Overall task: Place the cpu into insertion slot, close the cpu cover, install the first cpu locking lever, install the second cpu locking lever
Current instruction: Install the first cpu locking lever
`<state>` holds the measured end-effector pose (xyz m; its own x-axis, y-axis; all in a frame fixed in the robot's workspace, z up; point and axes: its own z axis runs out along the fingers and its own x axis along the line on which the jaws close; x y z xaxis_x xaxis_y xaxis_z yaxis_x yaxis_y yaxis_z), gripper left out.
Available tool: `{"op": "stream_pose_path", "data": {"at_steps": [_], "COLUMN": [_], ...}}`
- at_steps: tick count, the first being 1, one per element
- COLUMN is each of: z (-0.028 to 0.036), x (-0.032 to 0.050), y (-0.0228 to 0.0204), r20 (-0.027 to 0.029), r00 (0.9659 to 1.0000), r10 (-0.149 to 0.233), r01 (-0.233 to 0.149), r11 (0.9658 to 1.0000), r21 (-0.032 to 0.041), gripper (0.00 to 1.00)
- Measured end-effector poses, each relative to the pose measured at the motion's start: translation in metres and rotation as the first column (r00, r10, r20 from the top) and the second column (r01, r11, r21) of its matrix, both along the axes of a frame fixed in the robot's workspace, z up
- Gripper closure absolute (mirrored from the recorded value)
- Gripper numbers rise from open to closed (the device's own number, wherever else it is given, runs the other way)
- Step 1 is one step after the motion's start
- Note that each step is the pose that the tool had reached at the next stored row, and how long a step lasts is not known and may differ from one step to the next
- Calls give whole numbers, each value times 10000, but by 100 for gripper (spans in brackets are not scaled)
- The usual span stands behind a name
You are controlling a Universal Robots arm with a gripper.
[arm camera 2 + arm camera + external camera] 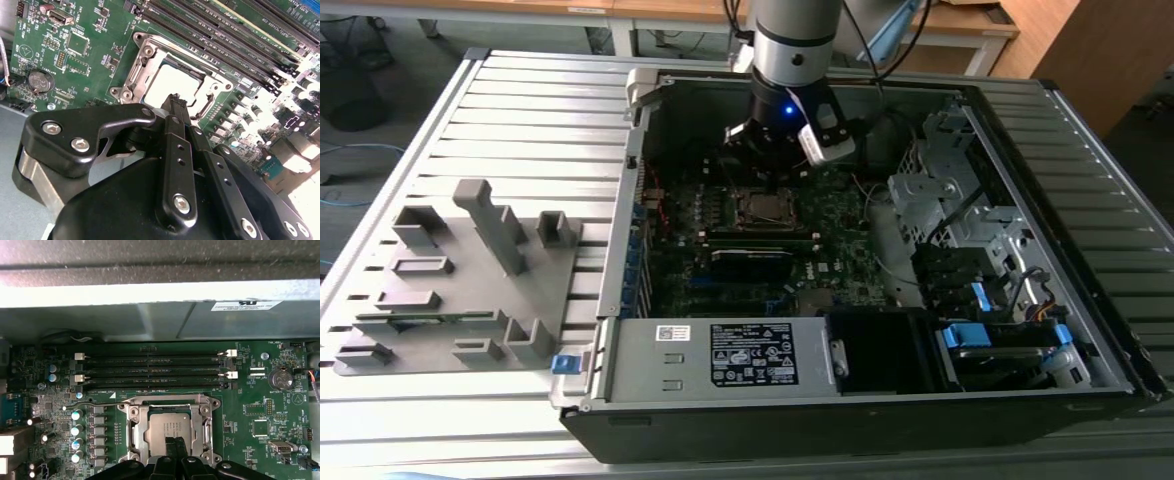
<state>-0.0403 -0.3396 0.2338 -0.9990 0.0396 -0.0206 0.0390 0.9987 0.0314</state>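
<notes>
In both wrist views the pincer [175, 101], tips together on nothing, hung right over the cpu [169, 429], which lay flat under the lowered cpu cover [131, 426]. The exterior view added the open computer case [854, 435] on the slatted desk [520, 110].

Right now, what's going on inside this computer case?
A Universal Robots arm reaches down into the open black computer case. Its black gripper, fingers together, hangs just over the flat square silver-grey cpu. The cpu already sits in its socket on the green motherboard. The thin silver metal cpu cover appears to lie flat, framing the chip. Whether the locking levers are latched cannot be told.
</notes>
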Motion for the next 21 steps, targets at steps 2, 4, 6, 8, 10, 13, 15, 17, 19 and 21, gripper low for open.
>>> {"op": "stream_pose_path", "data": {"at_steps": [2, 4, 6, 8, 10, 13, 15, 17, 19, 21], "z": [15, 30, 45, 52, 53, 61, 63, 71, 81, 95], "x": [0, 0, 0, 0, 0, 0, 0, 0, 0, 0], "y": [0, 0, 0, 1, 1, 0, 0, 0, 0, 0], "r20": [0, 1, 0, 2, 3, 0, 0, -2, 0, 1], "r00": [10000, 10000, 10000, 10000, 10000, 10000, 10000, 10000, 10000, 10000], "r10": [-1, -1, 0, 0, 0, 0, 0, 0, 0, 0], "r01": [1, 1, 0, 0, 0, 0, 0, 0, 0, 0], "r11": [10000, 10000, 10000, 10000, 10000, 10000, 10000, 10000, 10000, 10000], "r21": [1, 1, 1, 3, 5, 1, 0, -4, 0, 1], "gripper": [89, 89, 89, 89, 89, 89, 89, 89, 89, 89]}}
